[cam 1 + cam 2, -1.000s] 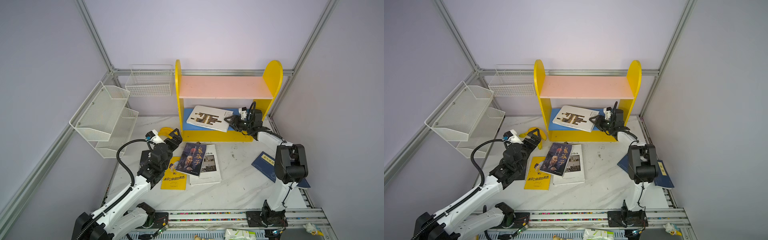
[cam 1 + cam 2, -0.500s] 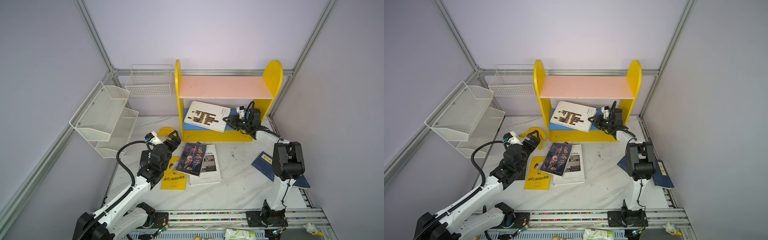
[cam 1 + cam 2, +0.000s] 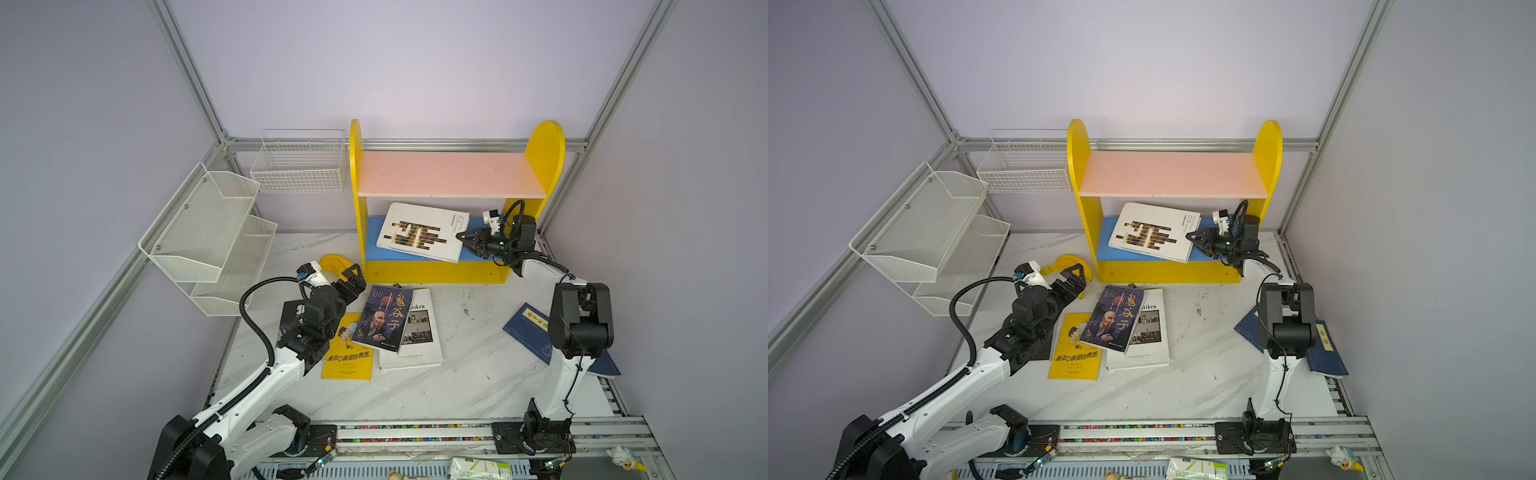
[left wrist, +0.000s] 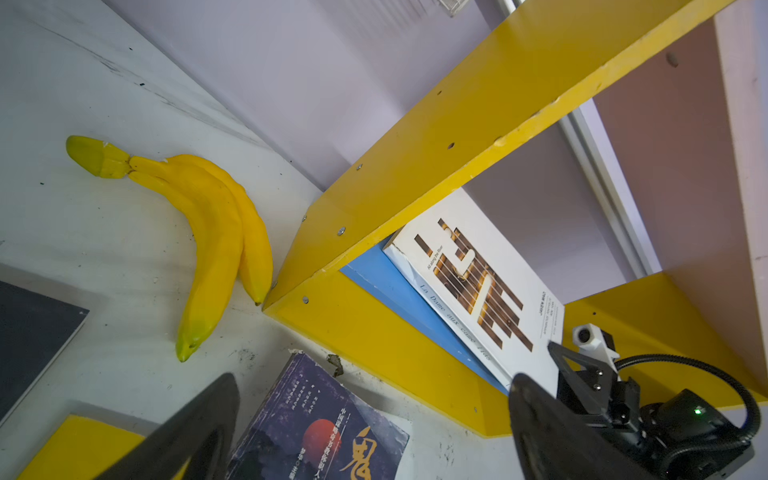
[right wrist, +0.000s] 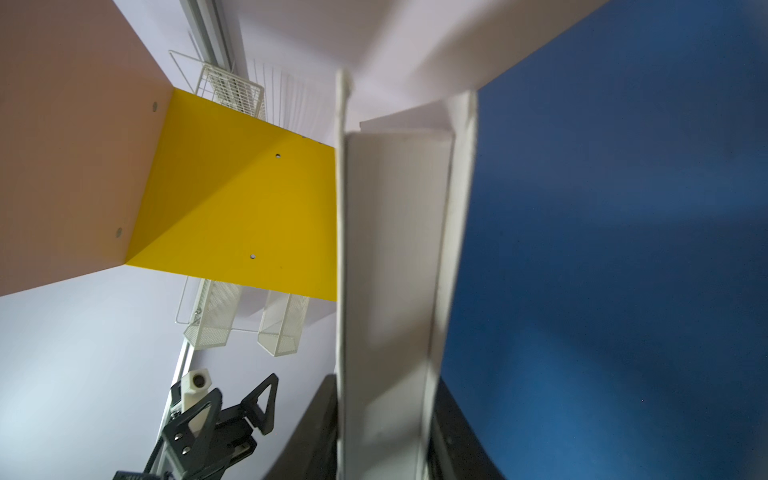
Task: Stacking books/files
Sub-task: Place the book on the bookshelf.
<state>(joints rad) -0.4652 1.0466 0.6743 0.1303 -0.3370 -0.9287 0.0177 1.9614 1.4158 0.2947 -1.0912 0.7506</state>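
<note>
Bookshelf [image 3: 451, 174] with yellow sides, a pink top board and a blue lower board stands against the back wall. On the bookshelf's blue board lies the white striped book [image 3: 419, 228], its right end tilted up off the board. In front of the bookshelf, flat on the table [image 3: 478, 374], lies the white photo book [image 3: 419, 349]; the portrait book [image 3: 384, 320] rests across its left half and also overlaps the yellow book [image 3: 347, 361] further left. The navy books [image 3: 525, 332] lie in front of the bookshelf's right end, partly hidden by the right arm [image 3: 579, 324]. A black book [image 3: 291, 318] lies left of the yellow one, mostly under the left arm [image 3: 266, 374]. Bananas [image 4: 216, 232] sit just beside the bookshelf's left front corner. The right gripper [image 5: 384, 415] reaches in at the bookshelf's right end and pinches the right edge of the white striped book between its fingers. The left gripper [image 3: 352, 282] hangs spread wide just in front of the bookshelf's left corner, above the top edge of the portrait book.
</note>
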